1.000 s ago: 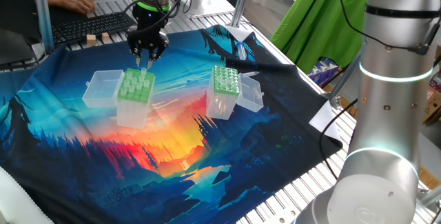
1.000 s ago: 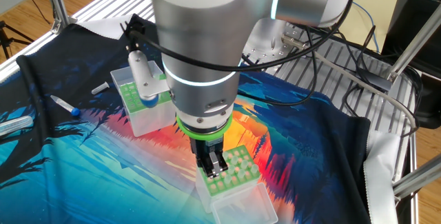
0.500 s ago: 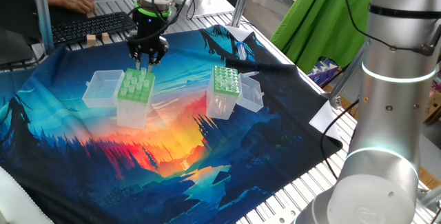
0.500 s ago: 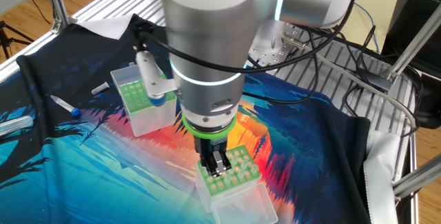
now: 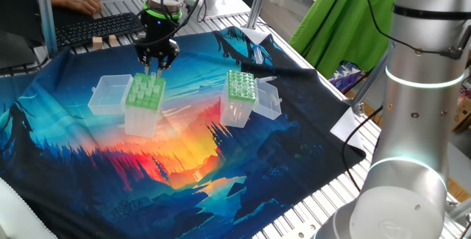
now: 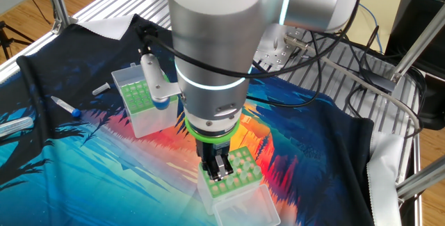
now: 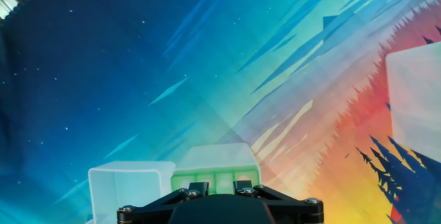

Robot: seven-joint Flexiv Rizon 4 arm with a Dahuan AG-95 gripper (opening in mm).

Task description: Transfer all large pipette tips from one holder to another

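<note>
My gripper (image 5: 157, 68) hangs just above the far edge of one holder (image 5: 144, 94), the clear box with a light-green wide-holed top. Its clear lid (image 5: 109, 94) lies open beside it. Pale tops of large pipette tips (image 5: 146, 84) stand in the holes. From the other side my gripper (image 6: 220, 172) is over the same holder (image 6: 240, 177). In the hand view the jaws (image 7: 220, 185) stand apart, and the green plate (image 7: 215, 172) shows between them. Another holder (image 5: 240, 87), narrower with a darker-green top, stands to the right and also appears in the other fixed view (image 6: 142, 99).
The boxes sit on a colourful printed cloth (image 5: 184, 158). A blue-capped tube (image 6: 66, 106) and small loose pieces (image 6: 102, 88) lie near the darker-green box. A keyboard (image 5: 96, 26) and a person's hand (image 5: 77, 2) are on the table behind the cloth. A second robot arm column (image 5: 419, 106) rises at the right.
My arm has slid a little sideways over the light-green holder. The jaws keep the same gap, and both boxes are where they were.
</note>
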